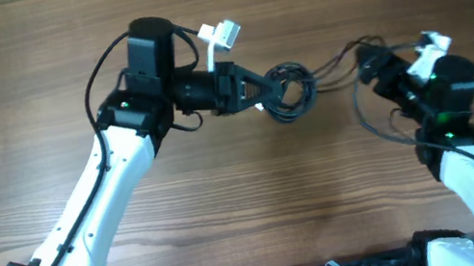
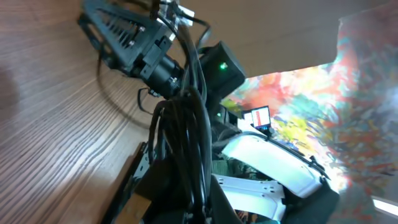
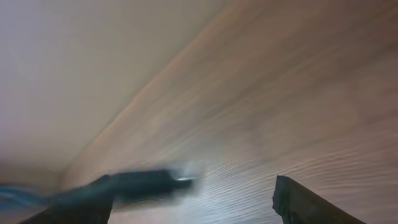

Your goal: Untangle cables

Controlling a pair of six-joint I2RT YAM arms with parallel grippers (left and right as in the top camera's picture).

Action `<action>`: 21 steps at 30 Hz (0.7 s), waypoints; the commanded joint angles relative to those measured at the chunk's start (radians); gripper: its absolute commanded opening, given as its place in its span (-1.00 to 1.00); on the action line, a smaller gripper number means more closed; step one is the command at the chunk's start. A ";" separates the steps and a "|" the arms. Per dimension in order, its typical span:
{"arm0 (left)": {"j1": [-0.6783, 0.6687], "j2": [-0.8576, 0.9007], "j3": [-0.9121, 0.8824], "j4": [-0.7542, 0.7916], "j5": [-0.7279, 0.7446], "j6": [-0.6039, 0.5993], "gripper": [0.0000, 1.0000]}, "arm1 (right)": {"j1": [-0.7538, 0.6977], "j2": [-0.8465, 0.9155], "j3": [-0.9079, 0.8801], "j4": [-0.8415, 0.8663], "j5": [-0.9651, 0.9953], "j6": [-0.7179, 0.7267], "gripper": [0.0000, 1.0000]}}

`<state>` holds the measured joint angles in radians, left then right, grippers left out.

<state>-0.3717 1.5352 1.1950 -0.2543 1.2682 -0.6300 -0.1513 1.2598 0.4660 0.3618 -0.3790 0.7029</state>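
The cables are bunched in a small dark knot at the table's middle. Thin strands run right from it toward my right gripper. My left gripper is shut on the knot's left side. In the left wrist view the black cords rise as a bundle out of my left gripper. My right gripper is open in its wrist view, well above the wood. A blurred black plug tip lies between its fingers, next to the left one.
The right arm's gripper shows at the upper left of the left wrist view, near the bundle's far end. A loose loop of the right arm's own cable hangs above the wooden table beside the arm.
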 commanded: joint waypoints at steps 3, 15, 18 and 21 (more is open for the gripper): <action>0.063 -0.013 0.008 0.004 0.020 0.024 -0.92 | -0.037 0.014 -0.002 0.002 -0.040 0.011 0.77; 0.064 -0.013 0.008 -0.023 -0.338 0.343 -0.92 | -0.039 0.013 -0.002 0.064 -0.780 -0.262 0.99; 0.047 -0.013 0.008 -0.058 -0.337 0.463 -0.92 | -0.039 0.013 -0.002 0.157 -0.879 -0.255 0.99; 0.012 -0.013 0.008 -0.090 -0.338 0.561 -0.92 | -0.037 0.013 -0.002 0.244 -0.903 -0.186 0.99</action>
<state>-0.3222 1.5352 1.1950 -0.3267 0.9363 -0.2657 -0.1871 1.2610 0.4644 0.5545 -1.1477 0.4927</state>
